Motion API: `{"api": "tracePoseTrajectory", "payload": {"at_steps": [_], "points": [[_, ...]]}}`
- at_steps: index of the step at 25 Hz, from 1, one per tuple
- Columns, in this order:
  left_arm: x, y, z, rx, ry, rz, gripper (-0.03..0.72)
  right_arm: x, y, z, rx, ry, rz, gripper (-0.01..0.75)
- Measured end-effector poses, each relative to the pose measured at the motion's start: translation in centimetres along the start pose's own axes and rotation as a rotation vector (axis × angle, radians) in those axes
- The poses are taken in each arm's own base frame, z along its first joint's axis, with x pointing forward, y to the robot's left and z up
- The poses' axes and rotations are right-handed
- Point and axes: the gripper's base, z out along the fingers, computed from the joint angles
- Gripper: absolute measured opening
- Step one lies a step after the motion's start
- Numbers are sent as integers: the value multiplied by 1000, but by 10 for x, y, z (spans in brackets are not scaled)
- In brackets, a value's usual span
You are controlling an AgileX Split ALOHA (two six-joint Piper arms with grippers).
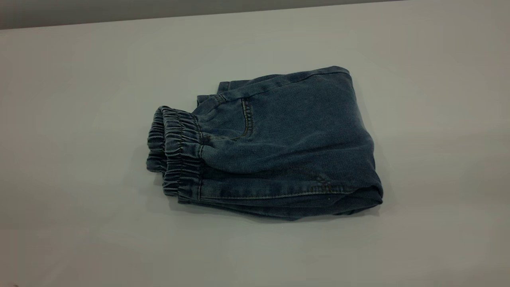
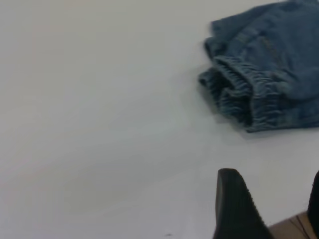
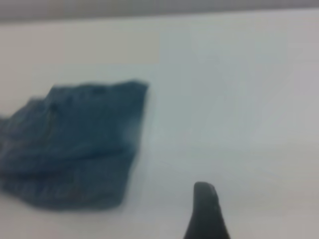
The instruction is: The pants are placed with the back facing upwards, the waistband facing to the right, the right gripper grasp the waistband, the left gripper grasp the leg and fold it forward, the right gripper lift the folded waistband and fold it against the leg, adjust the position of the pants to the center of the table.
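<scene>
White counter (image 1: 79, 199) fills every view, with a grey wall band along its far edge. You have the pants (image 1: 279, 147) lying on it as a compact folded bundle, roughly mid-counter, with the gathered waistband (image 1: 179, 155) at the end nearer the left arm. No print is visible on the upper face, so the printed leg cannot be picked out.

Left end effector (image 2: 269, 209): one dark finger (image 2: 234, 209) shows and the edge of a second at the frame border, with a clear gap between them, so it reads as released and holding nothing. It sits well apart from the pants, whose waistband end faces it across bare counter.

Right end effector: only one dark finger (image 3: 207, 214) is in its wrist view, but it is released, not clenched. It grips no cloth. The plain folded edge of the bundle lies ahead of it and off to one side, not touching.

Judgement: both folds look done; only centring may remain. Handling: soft, light denim, limp, several layers thick. Layers will slide and unfold if you pinch the top one alone. Take hold at the waistband, where the elastic bunches thick, or nudge the whole stack from the folded edge.
</scene>
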Motion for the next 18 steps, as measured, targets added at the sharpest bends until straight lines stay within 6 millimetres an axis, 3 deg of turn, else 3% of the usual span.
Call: {"api": "tracePoseTrajectory", "payload": {"at_steps": [18], "points": [[14,-4,-20,-72,-152,-23,335,1,1,-2,60,-26,31,431]]}}
